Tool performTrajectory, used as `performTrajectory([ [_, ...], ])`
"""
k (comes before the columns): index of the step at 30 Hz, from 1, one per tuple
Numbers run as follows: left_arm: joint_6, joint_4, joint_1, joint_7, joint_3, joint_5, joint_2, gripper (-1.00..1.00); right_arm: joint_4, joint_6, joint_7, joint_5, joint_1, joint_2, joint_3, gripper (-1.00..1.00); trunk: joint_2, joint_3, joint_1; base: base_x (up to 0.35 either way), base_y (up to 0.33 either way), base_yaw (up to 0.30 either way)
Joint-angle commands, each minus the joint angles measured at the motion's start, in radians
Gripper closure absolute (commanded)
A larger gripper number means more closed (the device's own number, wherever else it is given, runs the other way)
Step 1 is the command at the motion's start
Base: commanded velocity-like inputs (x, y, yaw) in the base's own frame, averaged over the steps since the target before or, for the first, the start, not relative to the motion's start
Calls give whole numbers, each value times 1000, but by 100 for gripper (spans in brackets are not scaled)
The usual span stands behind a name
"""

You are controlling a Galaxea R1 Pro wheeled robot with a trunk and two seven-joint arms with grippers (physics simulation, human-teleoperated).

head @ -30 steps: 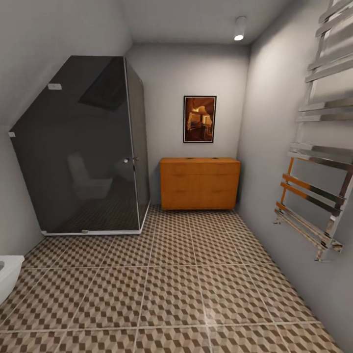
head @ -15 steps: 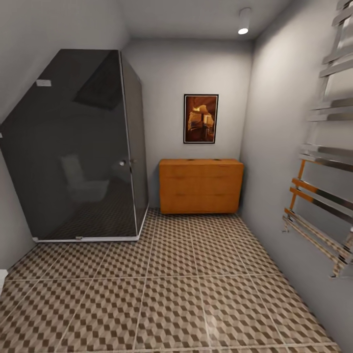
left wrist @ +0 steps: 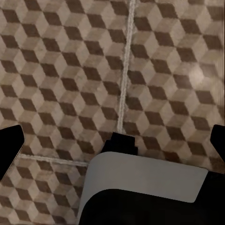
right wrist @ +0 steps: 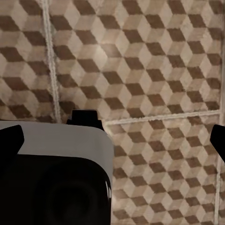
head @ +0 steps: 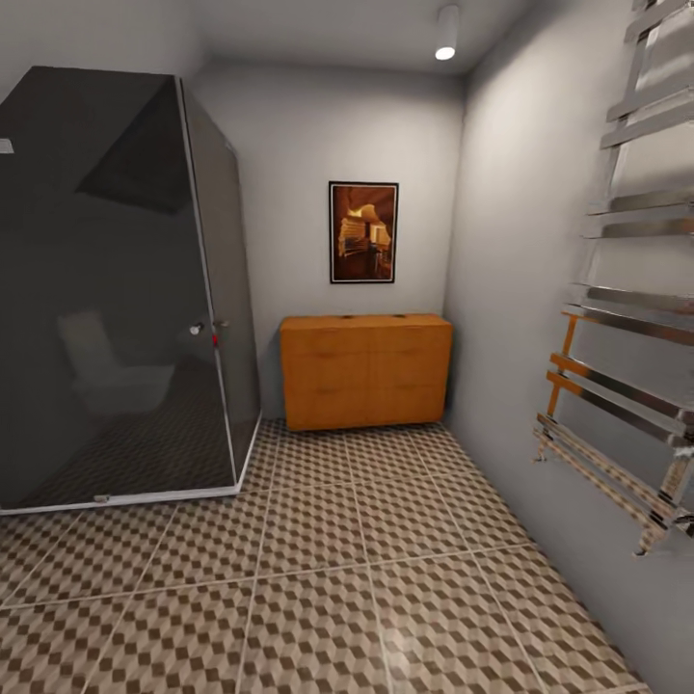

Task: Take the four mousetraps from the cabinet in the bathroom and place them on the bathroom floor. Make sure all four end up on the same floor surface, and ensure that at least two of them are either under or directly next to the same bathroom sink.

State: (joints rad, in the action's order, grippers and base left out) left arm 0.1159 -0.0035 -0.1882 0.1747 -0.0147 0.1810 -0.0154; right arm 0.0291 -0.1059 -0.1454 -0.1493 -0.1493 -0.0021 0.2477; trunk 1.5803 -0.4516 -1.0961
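Light source: we see one ceiling spotlight [head: 445,45] lit, the room evenly dim.
Glare: we note soft sheen on the bathroom floor [head: 405,627] and the towel rail [head: 627,318].
Sharpness: our wrist views look slightly soft; dark fingertips [left wrist: 9,147] sit at the edges.

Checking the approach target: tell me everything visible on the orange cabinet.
The cabinet is low, wide and orange-brown, wood by its look, with a flat top and drawer fronts, all shut. It stands upright on the bathroom floor against the back wall, under a framed picture, between the dark glass shower and the right wall. Two small dark things lie on its top, too small to identify.
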Motion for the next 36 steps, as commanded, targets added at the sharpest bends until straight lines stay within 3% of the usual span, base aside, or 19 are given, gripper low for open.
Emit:
performTrajectory([
  [1, 4, 0, 0, 2, -2, 8, 0, -100, 3, -6, 0, -10, -1, 0, 8, -100, 1, -1, -1, 324, 0, -240],
  [10, 4, 0, 0, 1, -2, 8, 0, -100, 3, -6, 0, -10, -1, 1, 8, -100, 1, -1, -1, 324, 0, -133],
  [36, 4, 0, 0, 2, -2, 9, 0, -100, 3, -6, 0, -10, -1, -1, 8, -100, 1, -1, -1, 324, 0, -6],
])
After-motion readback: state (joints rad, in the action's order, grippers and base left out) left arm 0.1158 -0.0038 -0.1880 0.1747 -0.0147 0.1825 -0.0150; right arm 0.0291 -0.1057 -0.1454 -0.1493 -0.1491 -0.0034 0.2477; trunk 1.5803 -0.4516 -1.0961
